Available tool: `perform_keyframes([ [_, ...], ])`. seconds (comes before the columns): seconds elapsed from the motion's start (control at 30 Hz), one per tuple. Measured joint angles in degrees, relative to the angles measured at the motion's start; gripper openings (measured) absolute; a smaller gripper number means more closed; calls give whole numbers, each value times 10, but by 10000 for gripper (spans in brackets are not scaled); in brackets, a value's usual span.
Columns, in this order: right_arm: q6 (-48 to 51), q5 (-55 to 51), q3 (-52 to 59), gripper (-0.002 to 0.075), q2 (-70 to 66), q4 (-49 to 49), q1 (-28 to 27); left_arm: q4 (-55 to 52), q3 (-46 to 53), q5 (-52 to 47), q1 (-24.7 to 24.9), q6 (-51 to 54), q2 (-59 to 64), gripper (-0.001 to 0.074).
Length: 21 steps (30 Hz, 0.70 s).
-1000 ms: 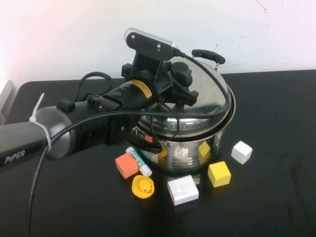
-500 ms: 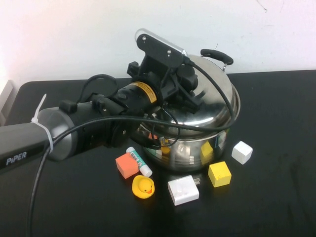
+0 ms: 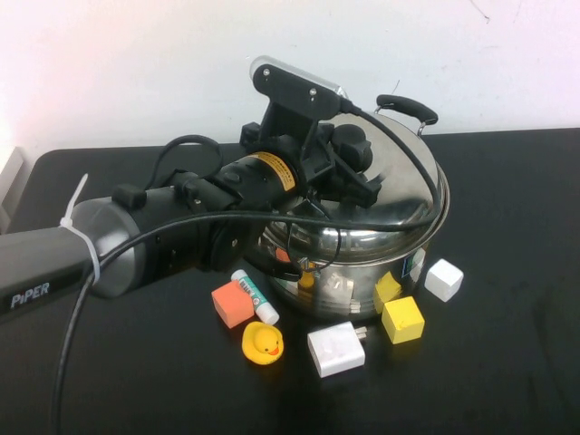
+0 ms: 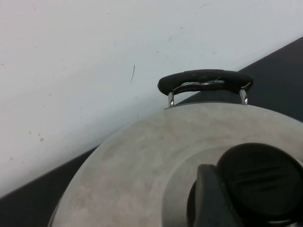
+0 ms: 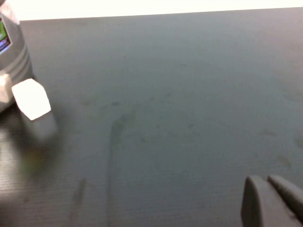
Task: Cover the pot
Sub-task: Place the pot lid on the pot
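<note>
**Holding the lid over the pot by its knob**

Looking from the near edge, you see a yellow duck (image 3: pixel 263 343) and a white block with prongs (image 3: pixel 335 349) closest to you on the black table (image 3: pixel 507 381). Just behind them sit an orange cube (image 3: pixel 231 303), a glue stick (image 3: pixel 255 295) leaning beside it, and a yellow cube (image 3: pixel 402 319); the yellow cube's reflection shows in the pot wall, and a white cube (image 3: pixel 444 279) lies just to the pot's right.

Behind these stands the pot (image 3: pixel 362 272), near the table's middle, with its far black handle (image 3: pixel 407 105) toward the wall. Your left gripper (image 3: pixel 355 172) reaches over it from the left and is clamped on the black knob (image 4: pixel 260 179) of the domed lid (image 3: pixel 408 195), which lies across the pot's mouth, tilted slightly.

Your right gripper (image 5: pixel 274 198) hangs above bare table, well apart from the pot; its fingertips (image 5: pixel 255 201) sit close together, a narrow claw holding nothing
</note>
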<state>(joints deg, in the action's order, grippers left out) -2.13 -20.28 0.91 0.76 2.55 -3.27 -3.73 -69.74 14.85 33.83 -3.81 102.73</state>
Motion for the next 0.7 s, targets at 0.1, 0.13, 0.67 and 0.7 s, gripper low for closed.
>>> perform_keyframes([
  [0.1,0,0,0,-2,0,0,0,0,0,0,0,-1,0,334],
  [0.13,0,0,0,-2,0,0,0,0,0,0,0,-1,0,334],
  [0.67,0,0,0,-2,0,0,0,3,-83,-172,0,4,-2,334],
  [0.7,0,0,0,-2,0,0,0,3,-85,-176,0,4,-2,334],
])
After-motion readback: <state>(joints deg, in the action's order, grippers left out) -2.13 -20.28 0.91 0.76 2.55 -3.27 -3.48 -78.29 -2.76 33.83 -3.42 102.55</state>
